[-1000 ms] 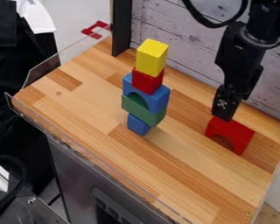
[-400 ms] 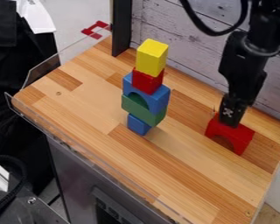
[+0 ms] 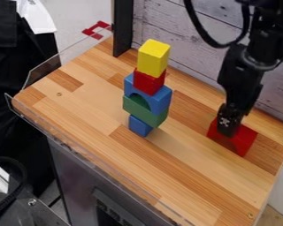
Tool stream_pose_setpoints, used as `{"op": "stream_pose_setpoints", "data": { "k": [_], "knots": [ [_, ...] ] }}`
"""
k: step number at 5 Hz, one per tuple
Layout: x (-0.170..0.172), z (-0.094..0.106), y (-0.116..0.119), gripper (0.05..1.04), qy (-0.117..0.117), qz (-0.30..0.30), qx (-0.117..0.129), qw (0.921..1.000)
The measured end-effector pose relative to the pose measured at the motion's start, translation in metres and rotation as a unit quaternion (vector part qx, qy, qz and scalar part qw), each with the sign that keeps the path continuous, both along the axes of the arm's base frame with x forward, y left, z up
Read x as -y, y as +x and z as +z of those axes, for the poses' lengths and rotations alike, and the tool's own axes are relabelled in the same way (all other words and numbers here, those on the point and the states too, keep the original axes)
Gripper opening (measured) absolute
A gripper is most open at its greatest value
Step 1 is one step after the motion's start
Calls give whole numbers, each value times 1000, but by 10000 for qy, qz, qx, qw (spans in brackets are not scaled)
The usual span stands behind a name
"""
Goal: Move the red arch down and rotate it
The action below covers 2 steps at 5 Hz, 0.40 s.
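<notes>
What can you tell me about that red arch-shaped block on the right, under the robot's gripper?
The red arch is a single plain red block, probably painted wood, with a curved cut-out low on its front. It stands on the wooden tabletop, toward the right end, apart from the block stack. The black gripper is down at it, hiding part of its front and cut-out; whether they touch, I can't tell.

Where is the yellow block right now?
In the camera view, the yellow block tops the stack left of the gripper, directly on the red cube.
</notes>
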<state>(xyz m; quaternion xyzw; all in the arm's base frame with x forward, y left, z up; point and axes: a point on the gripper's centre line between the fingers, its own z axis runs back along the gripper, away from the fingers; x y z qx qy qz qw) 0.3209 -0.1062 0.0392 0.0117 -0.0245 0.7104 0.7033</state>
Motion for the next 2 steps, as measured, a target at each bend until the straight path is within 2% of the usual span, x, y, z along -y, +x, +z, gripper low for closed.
{"op": "stream_pose_setpoints", "data": {
  "k": [1,2],
  "knots": [
    [4,2,0,999,7,-45,-29,10000],
    [6,-8,-1,999,43,-28,-212,9998]
  ]
}}
